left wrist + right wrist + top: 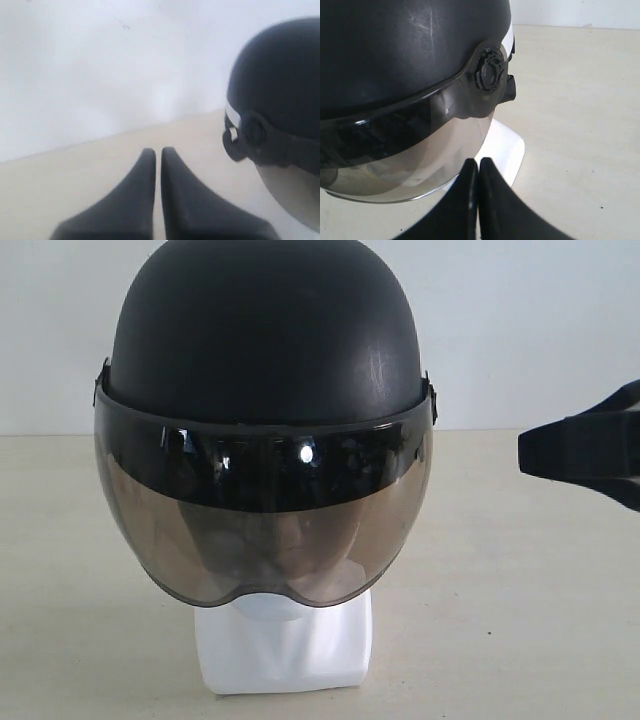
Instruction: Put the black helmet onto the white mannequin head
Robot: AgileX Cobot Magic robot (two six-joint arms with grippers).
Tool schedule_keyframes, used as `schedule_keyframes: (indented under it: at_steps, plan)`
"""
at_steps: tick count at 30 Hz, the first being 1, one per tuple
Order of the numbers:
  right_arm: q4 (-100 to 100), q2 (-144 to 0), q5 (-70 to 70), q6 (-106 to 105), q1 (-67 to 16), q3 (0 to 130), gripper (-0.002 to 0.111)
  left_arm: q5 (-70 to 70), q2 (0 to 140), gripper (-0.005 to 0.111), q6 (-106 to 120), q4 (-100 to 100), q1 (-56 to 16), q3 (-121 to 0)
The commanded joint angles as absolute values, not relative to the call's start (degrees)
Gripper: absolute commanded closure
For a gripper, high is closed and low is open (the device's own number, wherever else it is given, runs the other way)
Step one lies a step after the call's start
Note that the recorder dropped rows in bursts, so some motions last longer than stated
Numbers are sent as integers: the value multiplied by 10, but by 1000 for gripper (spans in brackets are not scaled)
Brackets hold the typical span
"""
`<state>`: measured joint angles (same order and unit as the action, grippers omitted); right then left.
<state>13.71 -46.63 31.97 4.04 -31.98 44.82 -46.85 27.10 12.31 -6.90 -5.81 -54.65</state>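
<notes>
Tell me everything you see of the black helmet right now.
The black helmet is a matte, rounded shell with faint scuffs. It sits upright on the white mannequin head, whose base shows below it. Its smoky tinted bubble visor is down over the face and hinged at a round side pivot. Neither the left gripper nor the right gripper touches it; both are shut and clear of it.

The black helmet [265, 335], cut off at the top, hides most of the white mannequin head [285, 650], whose face seems just a dim shape.
</notes>
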Motion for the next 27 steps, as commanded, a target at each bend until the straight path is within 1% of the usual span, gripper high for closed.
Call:
schedule_keyframes:
  at_steps: [1,6,8,13,18,22,27]
  plan:
    - [133,-465,317,37,-319,447,108,-369,224,102,62,-36,-67,-503]
    - [133,-465,317,37,-319,447,108,-120,184,102,54,-47,-74,-375]
    - [133,-465,317,37,-319,447,108,-68,174,102,38,-47,-74,-316]
    - [133,-465,317,37,-319,447,108,-59,141,102,34,-47,-74,-213]
    - [133,-465,317,37,-319,447,108,-56,63,102,42,-25,-74,-115]
    - [133,-465,317,37,-319,447,108,-54,0,102,-14,-25,-73,-62]
    - [133,-465,315,39,-319,447,108,-8,0,102,-68,-25,-59,-12]
